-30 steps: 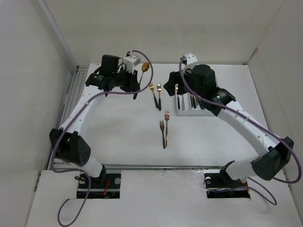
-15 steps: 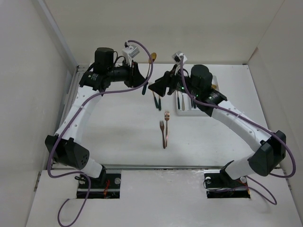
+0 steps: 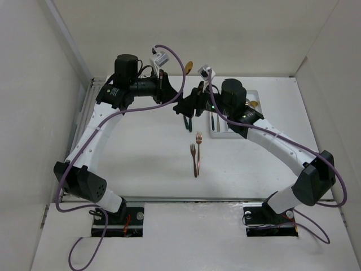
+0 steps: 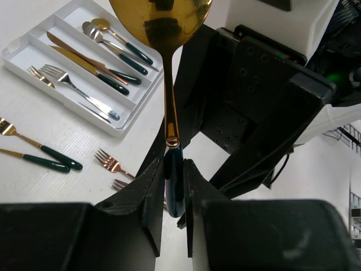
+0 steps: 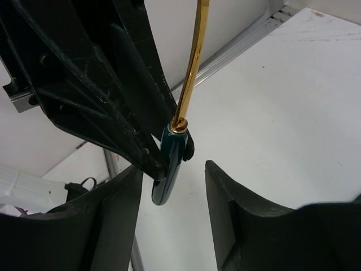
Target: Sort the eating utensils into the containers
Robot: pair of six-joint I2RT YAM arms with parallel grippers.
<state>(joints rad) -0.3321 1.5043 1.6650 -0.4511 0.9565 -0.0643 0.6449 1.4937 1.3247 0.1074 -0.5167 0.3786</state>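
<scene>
The left gripper pinches the spoon by its green handle, bowl up in midair, leaving the handle's end free. The right gripper stands half-wide around that end without touching, probably to take it over for the tray nearby.

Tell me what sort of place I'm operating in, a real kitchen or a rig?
Likely a robot test cell, not a kitchen: plain white tabletop boxed in by bare white panel walls, with white-and-black left arm and right arm bolted at its near edge.
</scene>
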